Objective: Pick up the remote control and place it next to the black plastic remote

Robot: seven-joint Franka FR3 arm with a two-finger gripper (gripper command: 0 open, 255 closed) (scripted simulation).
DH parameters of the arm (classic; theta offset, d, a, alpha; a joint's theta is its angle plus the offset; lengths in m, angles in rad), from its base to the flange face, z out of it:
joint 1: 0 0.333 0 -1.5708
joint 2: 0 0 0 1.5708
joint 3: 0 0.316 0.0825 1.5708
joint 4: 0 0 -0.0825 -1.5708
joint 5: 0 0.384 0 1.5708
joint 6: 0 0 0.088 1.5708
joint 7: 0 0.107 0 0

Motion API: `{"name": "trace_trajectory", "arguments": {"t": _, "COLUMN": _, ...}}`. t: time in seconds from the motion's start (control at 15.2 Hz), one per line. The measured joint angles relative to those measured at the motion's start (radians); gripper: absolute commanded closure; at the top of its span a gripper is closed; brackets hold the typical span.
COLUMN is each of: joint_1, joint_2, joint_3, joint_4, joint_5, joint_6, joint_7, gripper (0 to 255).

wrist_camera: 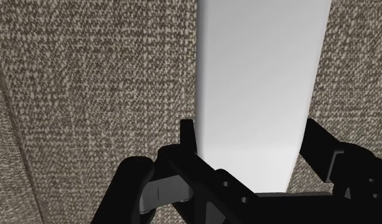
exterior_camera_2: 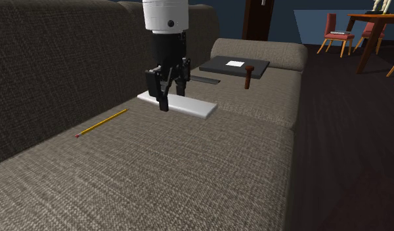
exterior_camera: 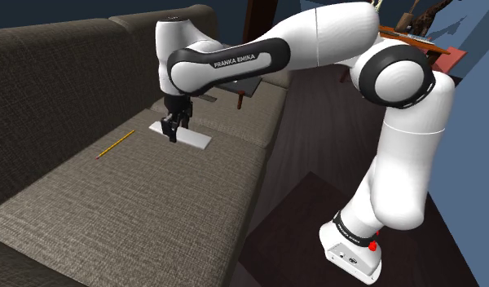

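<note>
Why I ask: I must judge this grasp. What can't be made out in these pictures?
White remote, wrist view: far end cut off by the picture's edge, near end hidden by the gripper.
Black remote, second exterior view: one end hidden behind the gripper.
Small brown thing, second exterior view: too small to name.

The remote control (exterior_camera_2: 192, 105) is a plain white, flat, long slab with no markings to be seen. It lies flat on the sofa seat (exterior_camera_2: 189, 170), nearer the seat's back edge than its front edge, its length running slantwise across the cushion. The black plastic remote (exterior_camera_2: 203, 80) is a slim dark bar, also lying flat, close behind the white one towards the seat's far end; the two lie near each other but apart.
</note>
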Motion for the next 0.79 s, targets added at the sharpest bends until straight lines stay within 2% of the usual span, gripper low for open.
{"name": "trace_trajectory", "arguments": {"t": 0.53, "joint_1": -0.11, "joint_2": 0.027, "joint_3": -0.05, "joint_4": 0.05, "joint_5": 0.016, "joint_6": -0.019, "joint_7": -0.166, "gripper": 255}}
{"name": "trace_trajectory", "arguments": {"t": 0.79, "joint_1": -0.163, "joint_2": 0.079, "joint_3": -0.074, "joint_4": 0.126, "joint_5": 0.02, "joint_6": -0.042, "joint_7": -0.247, "gripper": 255}}
